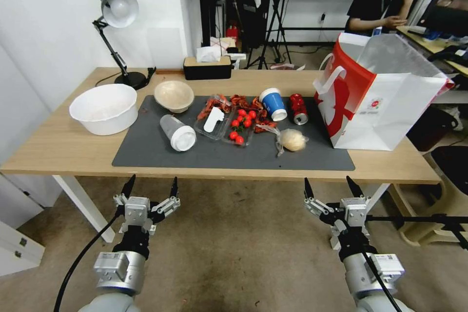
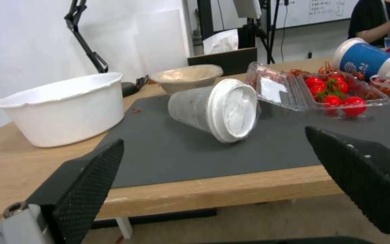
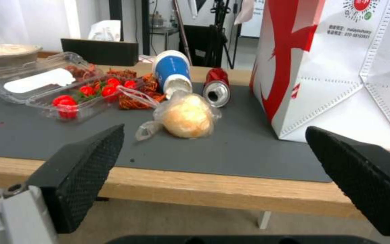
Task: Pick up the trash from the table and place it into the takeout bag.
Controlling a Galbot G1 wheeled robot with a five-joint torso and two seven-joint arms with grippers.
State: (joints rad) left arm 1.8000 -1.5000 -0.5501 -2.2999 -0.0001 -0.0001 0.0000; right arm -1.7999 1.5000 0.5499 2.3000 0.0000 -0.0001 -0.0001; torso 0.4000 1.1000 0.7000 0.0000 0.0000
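Trash lies on the dark mat of the table (image 1: 58, 146): a beige bowl (image 1: 174, 95), a translucent white-lidded cup (image 1: 178, 132) on its side, a tipped blue paper cup (image 1: 273, 103), a red can (image 1: 298, 108) lying down, and a clear-bagged bun (image 1: 291, 140). The red and white takeout bag (image 1: 380, 95) stands open at the table's right end. My left gripper (image 1: 150, 187) hangs open just in front of the table's front edge, facing the lidded cup (image 2: 217, 108). My right gripper (image 1: 330, 187) is open too, level with the bun (image 3: 187, 116), the can (image 3: 216, 88) and the bag (image 3: 339, 64).
A large white bowl (image 1: 105, 107) sits at the left. A clear clamshell tray (image 1: 225, 124) holds cherry tomatoes, with red scraps behind it. A desk lamp (image 1: 117, 14) and black tissue box (image 1: 207, 67) stand along the back edge. Bare floor lies under both arms.
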